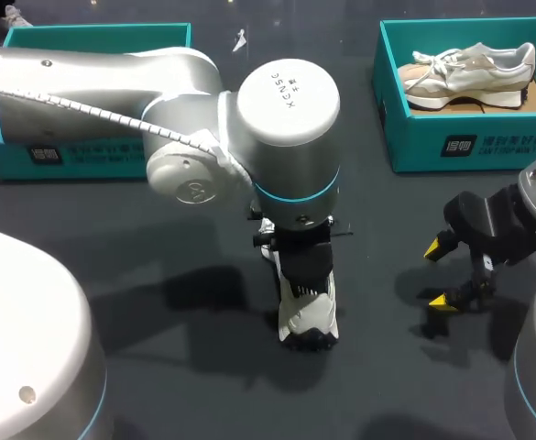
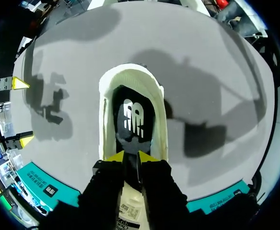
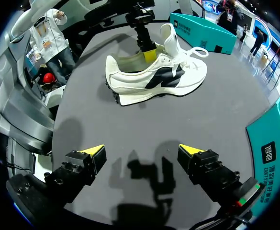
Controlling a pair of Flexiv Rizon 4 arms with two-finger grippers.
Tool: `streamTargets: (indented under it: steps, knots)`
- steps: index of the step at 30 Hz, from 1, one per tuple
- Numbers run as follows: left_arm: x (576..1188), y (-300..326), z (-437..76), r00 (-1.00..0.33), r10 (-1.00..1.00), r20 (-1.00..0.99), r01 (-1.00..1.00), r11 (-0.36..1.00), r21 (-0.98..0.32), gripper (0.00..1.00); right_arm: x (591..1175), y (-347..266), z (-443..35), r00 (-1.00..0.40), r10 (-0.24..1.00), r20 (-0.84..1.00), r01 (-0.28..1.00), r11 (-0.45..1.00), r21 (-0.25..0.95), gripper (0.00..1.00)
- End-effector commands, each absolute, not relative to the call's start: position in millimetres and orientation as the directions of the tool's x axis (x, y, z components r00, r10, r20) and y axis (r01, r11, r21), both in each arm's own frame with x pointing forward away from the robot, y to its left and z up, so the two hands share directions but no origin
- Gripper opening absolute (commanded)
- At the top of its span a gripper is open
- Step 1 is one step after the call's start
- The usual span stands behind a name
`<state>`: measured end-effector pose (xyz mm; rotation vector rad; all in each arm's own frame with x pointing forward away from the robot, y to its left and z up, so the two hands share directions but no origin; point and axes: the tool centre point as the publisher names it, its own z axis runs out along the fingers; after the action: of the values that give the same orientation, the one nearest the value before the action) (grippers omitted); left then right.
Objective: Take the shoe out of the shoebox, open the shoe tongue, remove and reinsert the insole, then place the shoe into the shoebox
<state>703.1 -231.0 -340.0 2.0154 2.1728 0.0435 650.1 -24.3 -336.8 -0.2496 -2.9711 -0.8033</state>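
Left gripper (image 2: pixel 131 157) narrow, beside soft tongue (image 2: pixel 128 203). Right gripper (image 3: pixel 142 151) wide, empty. Shoe (image 1: pixel 309 310) likely light, flexible; insole (image 2: pixel 134 120) thin, floppy: take at heel edge.

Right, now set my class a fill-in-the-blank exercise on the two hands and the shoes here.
1. The left hand is beside the white shoe's ____.
2. The right hand is ____ and holds nothing.
3. The beige shoe lies in a teal ____.
Missing words: tongue; open; shoebox.
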Motion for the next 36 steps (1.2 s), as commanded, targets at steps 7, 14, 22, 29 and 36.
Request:
streamTargets:
  steps: [7,14,22,29,36]
  knots:
    - [704.6,-235.2,-347.0,-0.069,0.994,-0.085,0.987,0.080,0.138,0.26,648.6,-24.2,-336.4,-0.985,0.143,0.092,0.170,0.853,0.494,1.00]
    - [707.5,-232.7,-345.6,-0.075,0.994,-0.081,0.989,0.085,0.124,0.62,648.6,-24.2,-336.4,-0.985,0.143,0.092,0.170,0.853,0.494,1.00]
    - [707.8,-229.3,-346.5,-0.073,0.995,-0.075,0.993,0.079,0.085,1.00,648.6,-24.2,-336.4,-0.985,0.143,0.092,0.170,0.853,0.494,1.00]
    - [709.2,-228.6,-341.2,-0.058,0.995,-0.085,0.996,0.064,0.067,1.00,648.6,-24.2,-336.4,-0.985,0.143,0.092,0.170,0.853,0.494,1.00]
    - [712.0,-231.5,-333.5,-0.052,0.994,-0.099,0.996,0.058,0.063,1.00,648.6,-24.2,-336.4,-0.985,0.143,0.092,0.170,0.853,0.494,1.00]
